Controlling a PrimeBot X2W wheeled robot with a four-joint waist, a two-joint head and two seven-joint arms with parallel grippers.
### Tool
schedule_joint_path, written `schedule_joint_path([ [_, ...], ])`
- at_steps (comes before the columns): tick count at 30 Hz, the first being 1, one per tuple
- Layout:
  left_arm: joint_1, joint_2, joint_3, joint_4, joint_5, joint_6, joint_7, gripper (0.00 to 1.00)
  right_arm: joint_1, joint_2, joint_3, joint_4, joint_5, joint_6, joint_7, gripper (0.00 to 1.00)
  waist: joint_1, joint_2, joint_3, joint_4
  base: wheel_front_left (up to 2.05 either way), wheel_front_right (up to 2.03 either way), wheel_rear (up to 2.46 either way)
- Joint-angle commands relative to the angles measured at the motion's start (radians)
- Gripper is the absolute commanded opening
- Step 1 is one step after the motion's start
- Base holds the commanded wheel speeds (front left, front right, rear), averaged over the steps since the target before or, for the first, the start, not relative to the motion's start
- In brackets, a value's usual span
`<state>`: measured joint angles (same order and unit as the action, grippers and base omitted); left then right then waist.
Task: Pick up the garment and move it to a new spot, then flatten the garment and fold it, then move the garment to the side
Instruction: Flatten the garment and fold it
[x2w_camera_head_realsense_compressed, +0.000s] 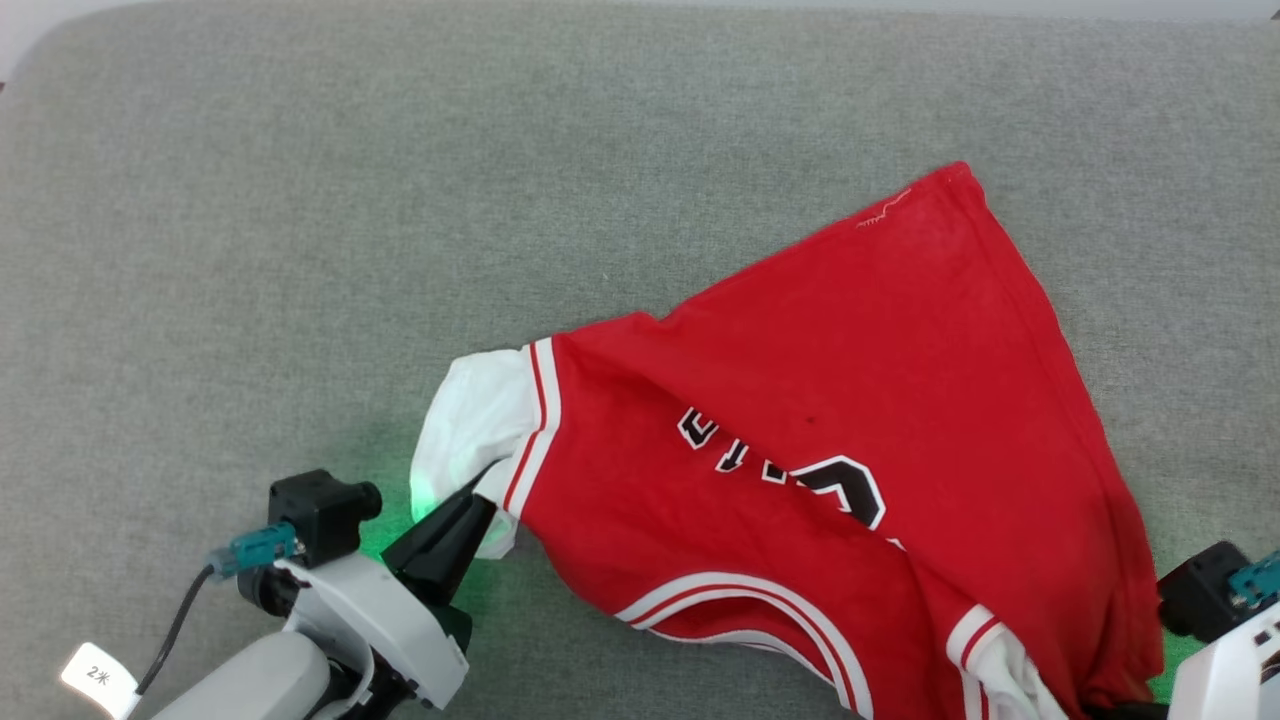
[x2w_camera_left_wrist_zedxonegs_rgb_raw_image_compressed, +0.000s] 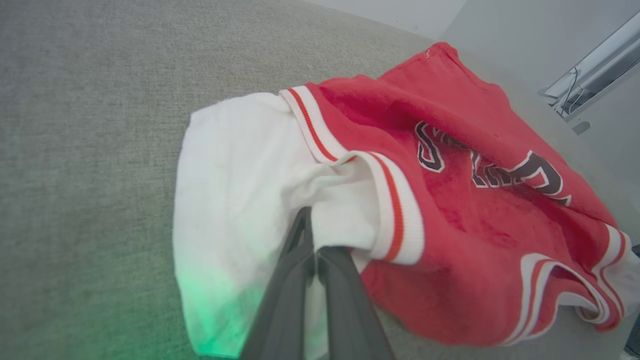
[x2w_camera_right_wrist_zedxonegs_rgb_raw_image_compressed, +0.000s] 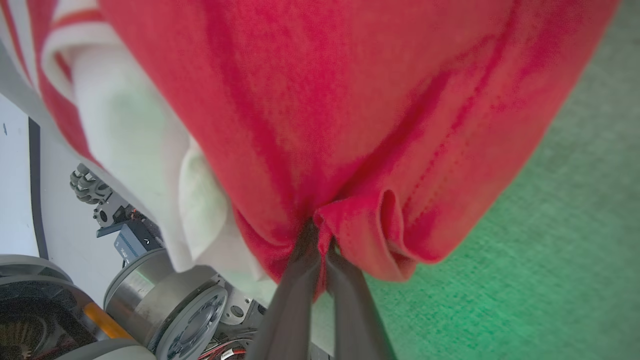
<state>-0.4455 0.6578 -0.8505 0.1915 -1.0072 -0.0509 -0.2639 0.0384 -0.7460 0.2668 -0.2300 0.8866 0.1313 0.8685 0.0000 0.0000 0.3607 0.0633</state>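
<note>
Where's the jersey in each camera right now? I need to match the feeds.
Head view: jersey spreads from centre to lower right; left gripper pinches its white section.
Left wrist view: jersey spans centre and right, above the left gripper.
Right wrist view: jersey covers the top, bunched in the right gripper.
Shared landmark: the grey surface beneath.

Grey woven fabric surface (x2w_camera_head_realsense_compressed: 400, 200) spread under everything; rounded corner seen at upper left of head view. Pale background (x2w_camera_left_wrist_zedxonegs_rgb_raw_image_compressed: 500, 40) seen beyond its far edge in left wrist view, crossed by silvery rail (x2w_camera_left_wrist_zedxonegs_rgb_raw_image_compressed: 595, 65) with thin wires (x2w_camera_left_wrist_zedxonegs_rgb_raw_image_compressed: 570, 95). Green glow (x2w_camera_right_wrist_zedxonegs_rgb_raw_image_compressed: 525, 275) cast on fabric. White floor (x2w_camera_right_wrist_zedxonegs_rgb_raw_image_compressed: 15, 200) marked by dark stripe (x2w_camera_right_wrist_zedxonegs_rgb_raw_image_compressed: 34, 185).
</note>
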Motion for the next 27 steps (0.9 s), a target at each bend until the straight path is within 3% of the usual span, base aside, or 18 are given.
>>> schedule_joint_path([
  [1, 0.003, -0.003, 0.001, 0.006, 0.005, 0.005, 0.001, 0.00, 0.041, 0.033, 0.036, 0.015, -0.017, -0.001, 0.010, 0.00, 0.0000, 0.0000, -0.002, -0.004, 0.00, 0.00, 0.00],
  [3, 0.003, -0.003, 0.002, 0.012, 0.006, 0.004, 0.001, 0.00, 0.034, 0.046, 0.035, 0.009, -0.031, -0.001, -0.004, 0.00, 0.0000, 0.0000, -0.003, -0.007, 0.00, 0.00, 0.00],
  [4, 0.003, -0.003, 0.003, 0.014, 0.007, 0.004, 0.001, 0.00, 0.025, 0.049, 0.026, 0.005, -0.043, -0.001, -0.019, 0.17, 0.0000, 0.0000, -0.003, -0.008, 0.00, 0.00, 0.00],
  [5, 0.003, -0.004, 0.002, 0.017, 0.007, 0.005, 0.001, 0.00, 0.017, 0.051, 0.016, -0.002, -0.051, -0.001, -0.032, 0.45, 0.0000, 0.0000, -0.003, -0.009, 0.00, 0.00, 0.00],
  [6, 0.004, -0.004, 0.001, 0.020, 0.008, 0.004, 0.001, 0.00, 0.013, 0.047, 0.004, -0.008, -0.056, -0.001, -0.041, 1.00, 0.0000, 0.0000, -0.004, -0.010, 0.00, 0.00, 0.00],
  [15, 0.022, -0.025, 0.003, 0.033, 0.023, -0.002, 0.000, 0.00, 0.046, -0.027, -0.233, -0.152, -0.031, -0.001, -0.032, 1.00, 0.0000, 0.0000, -0.009, 0.008, 0.00, 0.00, 0.00],
  [20, -0.004, -0.055, 0.003, 0.039, 0.048, -0.008, 0.000, 0.00, -0.070, -0.041, -0.357, -0.208, -0.039, -0.001, -0.026, 1.00, 0.0000, 0.0000, 0.018, 0.038, 0.00, 0.00, 0.00],
  [23, -0.025, -0.078, 0.001, 0.046, 0.066, -0.012, 0.000, 0.00, -0.219, -0.021, -0.337, -0.174, -0.076, -0.001, -0.059, 1.00, 0.0000, 0.0000, 0.045, 0.059, 0.00, 0.00, 0.00],
  [27, -0.054, -0.103, 0.006, 0.059, 0.087, -0.024, 0.000, 0.00, -0.455, 0.015, -0.222, -0.053, -0.141, -0.001, -0.091, 1.00, 0.0000, 0.0000, 0.086, 0.086, 0.00, 0.00, 0.00],
])
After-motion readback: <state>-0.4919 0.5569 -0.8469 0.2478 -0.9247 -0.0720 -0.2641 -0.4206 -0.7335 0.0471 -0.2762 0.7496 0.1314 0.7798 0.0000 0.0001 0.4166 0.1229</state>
